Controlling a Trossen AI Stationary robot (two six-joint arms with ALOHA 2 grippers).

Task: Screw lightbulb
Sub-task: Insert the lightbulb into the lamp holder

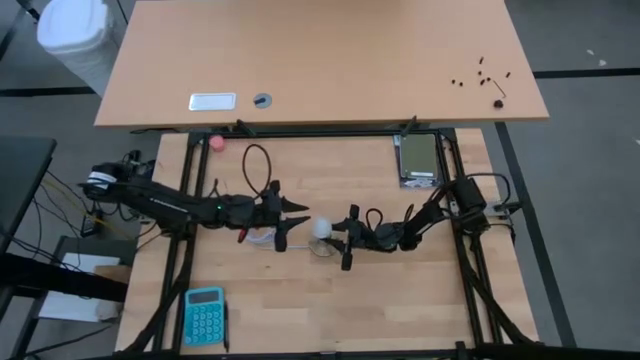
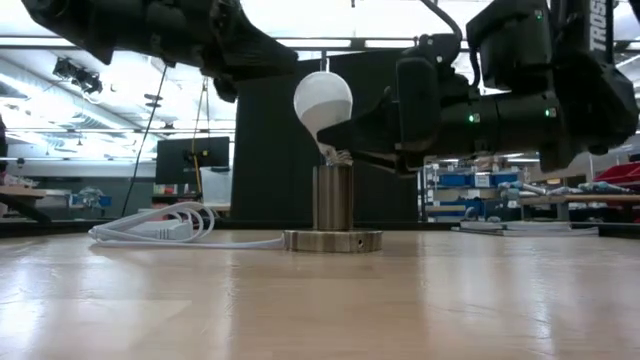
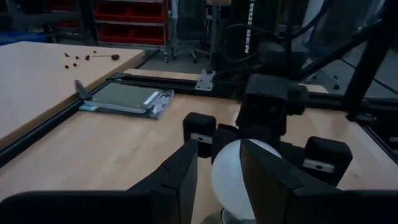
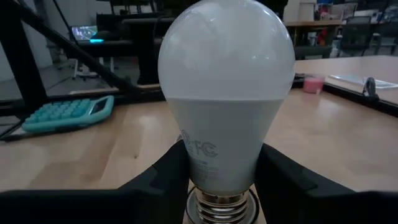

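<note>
The white frosted lightbulb (image 2: 322,103) stands tilted over the upright metal socket (image 2: 332,195), its silvery screw base (image 2: 336,156) at the socket's mouth. The socket rises from a round metal disc (image 2: 332,240) at mid-table (image 1: 326,250). My right gripper (image 1: 342,235) comes from the right and is shut on the bulb (image 4: 225,93). My left gripper (image 1: 298,224) is open just left of the bulb. In its wrist view its fingers (image 3: 186,177) frame the globe (image 3: 229,174) without touching it. My right gripper pinches the bulb's tapered white neck (image 4: 217,162) between its two fingers, just above the screw base (image 4: 221,205). The fingers come level from the table's right side. The bulb leans, globe up, its screw base at the socket's top.
The socket's white cord (image 2: 150,230) lies coiled to the left of the socket. A pink ball (image 1: 217,141) lies at the far left, a grey device (image 1: 418,160) at the far right and a teal calculator (image 1: 204,315) at the near left. A bigger table (image 1: 320,60) stands beyond.
</note>
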